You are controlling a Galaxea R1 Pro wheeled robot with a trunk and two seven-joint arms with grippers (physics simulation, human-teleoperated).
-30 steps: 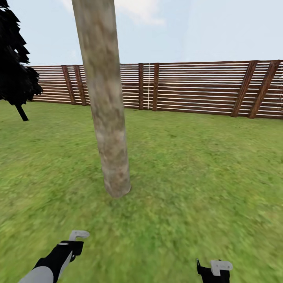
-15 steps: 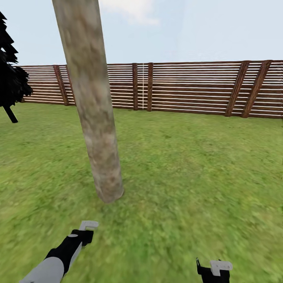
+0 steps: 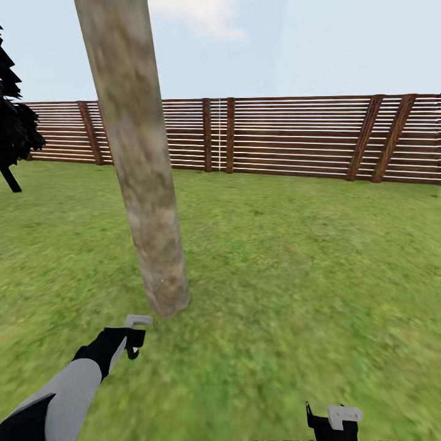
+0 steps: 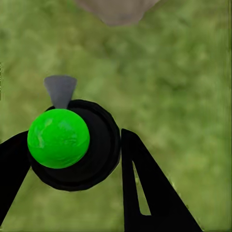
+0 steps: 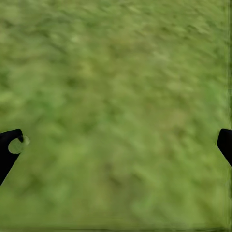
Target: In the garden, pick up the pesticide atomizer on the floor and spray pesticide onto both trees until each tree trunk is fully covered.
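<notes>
The left end effector [image 3: 131, 340] is closed around the pesticide atomizer [image 4: 72, 145], a black round body with a bright green ball on top and a grey nozzle, seen in the left wrist view between the two dark fingers [image 4: 145, 188]. In the head view the left arm reaches forward low over the lawn [image 3: 294, 263], the end effector just short of the base of the tree trunk [image 3: 144, 184], a thick pale grey-brown column that leans slightly. The trunk's foot also shows in the left wrist view [image 4: 118, 9], beyond the nozzle. The right end effector [image 5: 116, 145] hangs over bare grass with its fingers spread wide and nothing between them. A brown slatted fence [image 3: 294, 138] borders the far edge of the lawn, with a near-black narrow tree [image 3: 15, 128] toward its far left corner.
</notes>
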